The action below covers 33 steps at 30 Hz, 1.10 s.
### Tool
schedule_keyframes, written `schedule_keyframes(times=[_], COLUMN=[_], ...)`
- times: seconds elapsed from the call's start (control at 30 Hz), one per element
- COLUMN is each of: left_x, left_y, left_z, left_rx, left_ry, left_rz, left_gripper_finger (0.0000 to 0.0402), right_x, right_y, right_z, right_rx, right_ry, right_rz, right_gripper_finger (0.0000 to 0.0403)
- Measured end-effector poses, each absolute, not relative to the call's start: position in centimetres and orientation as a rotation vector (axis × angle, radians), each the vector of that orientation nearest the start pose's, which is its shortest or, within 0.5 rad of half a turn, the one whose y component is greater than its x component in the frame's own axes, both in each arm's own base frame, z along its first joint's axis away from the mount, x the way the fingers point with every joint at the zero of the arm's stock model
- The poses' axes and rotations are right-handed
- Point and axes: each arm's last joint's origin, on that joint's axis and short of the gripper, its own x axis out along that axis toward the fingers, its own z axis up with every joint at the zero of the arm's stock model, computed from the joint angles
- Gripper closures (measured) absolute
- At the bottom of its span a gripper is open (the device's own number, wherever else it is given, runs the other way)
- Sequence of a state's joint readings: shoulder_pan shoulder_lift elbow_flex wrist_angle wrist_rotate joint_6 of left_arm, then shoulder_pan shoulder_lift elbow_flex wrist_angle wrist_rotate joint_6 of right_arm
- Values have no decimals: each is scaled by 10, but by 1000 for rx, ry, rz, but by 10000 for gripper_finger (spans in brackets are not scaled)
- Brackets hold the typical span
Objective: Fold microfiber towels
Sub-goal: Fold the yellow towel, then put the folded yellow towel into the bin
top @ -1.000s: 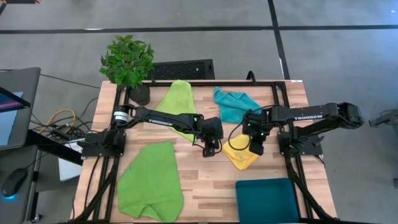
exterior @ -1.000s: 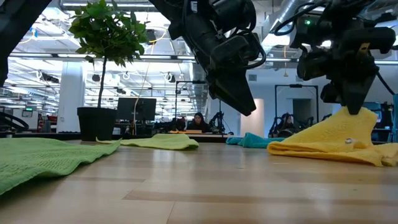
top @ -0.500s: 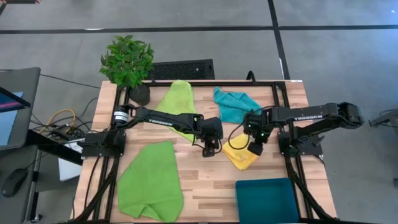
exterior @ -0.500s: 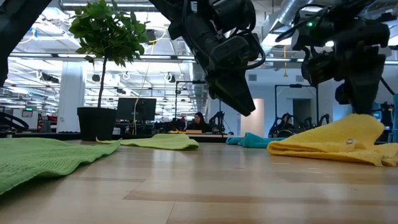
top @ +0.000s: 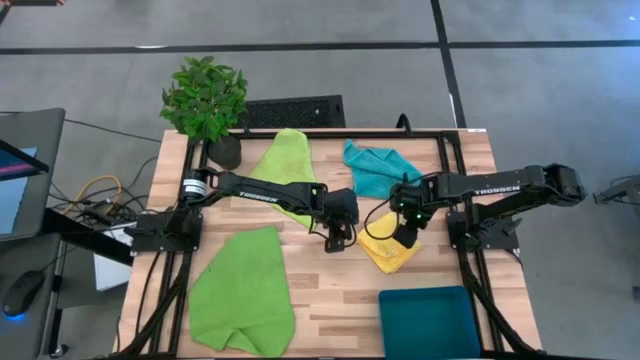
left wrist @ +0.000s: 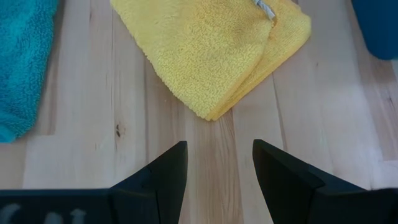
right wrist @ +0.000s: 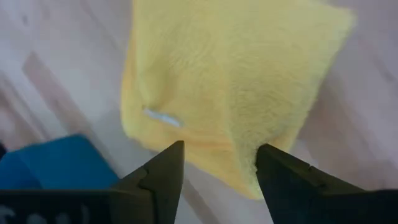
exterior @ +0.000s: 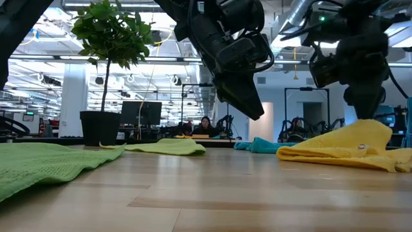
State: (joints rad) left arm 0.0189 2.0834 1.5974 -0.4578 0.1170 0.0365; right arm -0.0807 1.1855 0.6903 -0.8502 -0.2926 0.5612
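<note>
Yellow towel (top: 388, 245) lies folded directly beneath my right gripper (top: 405, 240), whose fingers stand spread over the cloth and hold nothing; just beside it across bare wood hangs my left gripper (top: 338, 242), fingers parted too, empty above the planks; beyond my right gripper lies the turquoise towel (top: 377, 168), crumpled; beyond my left one a lime green towel (top: 285, 170), another green towel (top: 243, 292) near the front edge; the wooden table (top: 330, 290) is pale butcher-block with a dark teal bin (top: 430, 322) at the corner and a potted plant (top: 207, 105) far back; an open office with screens and seated people fills the room beyond.
</note>
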Motion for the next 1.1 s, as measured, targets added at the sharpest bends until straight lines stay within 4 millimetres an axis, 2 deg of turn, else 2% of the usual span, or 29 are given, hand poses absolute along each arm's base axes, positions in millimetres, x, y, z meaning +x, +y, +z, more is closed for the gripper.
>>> schedule_keyframes(times=[0.17,0.33,0.5,0.67,0.83,0.93,1.0,1.1], left_x=[450,450,455,455,455,460,464,470], left_y=[5,5,8,25,38,39,37,35], left_z=[194,194,196,188,183,173,158,141], left_rx=[-23,-11,-16,-219,-350,-406,-440,-508], left_ry=[947,947,882,833,779,746,761,759], left_rz=[-112,-118,-108,-44,-5,11,17,-58], left_gripper_finger=[227,227,227,227,227,227,227,227], right_x=[182,180,181,183,184,184,184,183], right_y=[-9,-10,-10,-9,-9,-9,-9,-9], right_z=[217,240,241,240,240,240,240,239], right_rx=[676,617,575,533,519,517,517,516], right_ry=[1309,1211,1186,1192,1195,1195,1196,1199], right_rz=[-270,-254,-221,-193,-186,-186,-186,-187], right_gripper_finger=[188,191,191,193,193,193,193,193])
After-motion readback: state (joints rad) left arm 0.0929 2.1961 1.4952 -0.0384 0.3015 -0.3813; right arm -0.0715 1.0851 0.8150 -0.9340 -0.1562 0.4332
